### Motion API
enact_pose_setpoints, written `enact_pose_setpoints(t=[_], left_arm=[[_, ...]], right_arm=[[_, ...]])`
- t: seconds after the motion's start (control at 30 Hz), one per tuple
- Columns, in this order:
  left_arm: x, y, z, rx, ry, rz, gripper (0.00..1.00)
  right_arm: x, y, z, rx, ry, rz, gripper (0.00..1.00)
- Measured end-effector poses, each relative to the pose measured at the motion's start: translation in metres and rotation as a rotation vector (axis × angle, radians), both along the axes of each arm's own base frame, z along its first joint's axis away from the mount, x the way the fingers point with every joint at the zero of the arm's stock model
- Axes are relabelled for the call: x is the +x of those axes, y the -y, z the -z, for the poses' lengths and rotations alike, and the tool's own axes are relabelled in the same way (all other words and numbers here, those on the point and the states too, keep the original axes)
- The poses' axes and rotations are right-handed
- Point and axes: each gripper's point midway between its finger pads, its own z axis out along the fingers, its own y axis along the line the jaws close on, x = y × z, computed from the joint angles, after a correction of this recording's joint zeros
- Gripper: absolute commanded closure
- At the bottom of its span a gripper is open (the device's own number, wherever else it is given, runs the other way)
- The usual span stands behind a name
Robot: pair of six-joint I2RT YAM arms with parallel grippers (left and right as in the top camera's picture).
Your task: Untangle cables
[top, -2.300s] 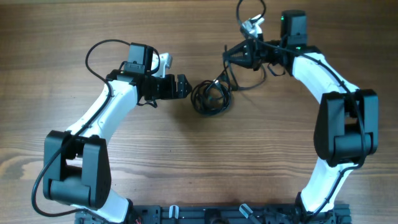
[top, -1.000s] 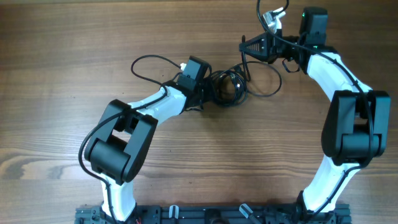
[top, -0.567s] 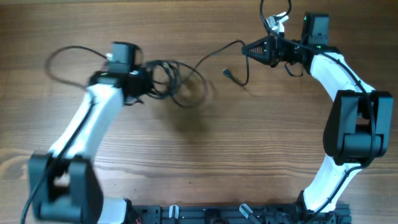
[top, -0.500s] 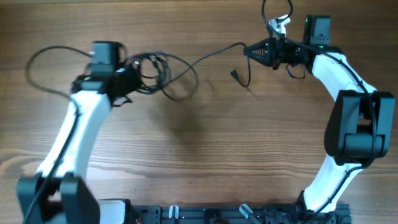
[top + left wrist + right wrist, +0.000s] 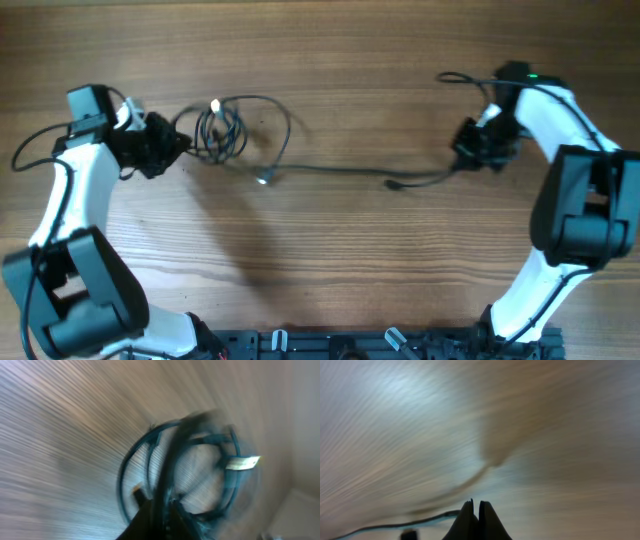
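The cables form a small black looped bundle with a white tag at the table's left. One long strand runs right from it, past a small plug. My left gripper sits at the bundle's left edge. In the blurred left wrist view its fingers look shut on a cord of the loops. My right gripper is at the strand's right end. In the right wrist view the right gripper is shut, and the thin strand runs in to its left finger.
The wooden table carries only the cables. The left arm's own thick wire loops out at the far left. The arms' base rail lies along the front edge.
My left arm has swung further left, dragging the bundle with it. My right gripper has come down from the back towards the mid right. The strand now lies stretched out between them.
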Motion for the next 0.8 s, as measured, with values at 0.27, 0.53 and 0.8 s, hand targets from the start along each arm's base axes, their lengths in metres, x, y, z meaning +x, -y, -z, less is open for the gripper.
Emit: enact_pose_setpoints(t=[0.27,0.53,0.8], left_arm=[[0.001,-0.022,0.051,0.053,-0.081,0.002,0.37],[0.014,0.006,0.044,0.068,0.013,0.155,0.03],[0.02,0.093,0.041,0.107,0.089,0.439,0.18]], right_arm=[[0.003,0.097,-0.07,-0.388,-0.056,0.053,0.96],[0.028,0.121,-0.101,-0.507,0.04,-0.005,0.34],[0.05,0.038,-0.098,-0.088,0.191,-0.194,0.38]])
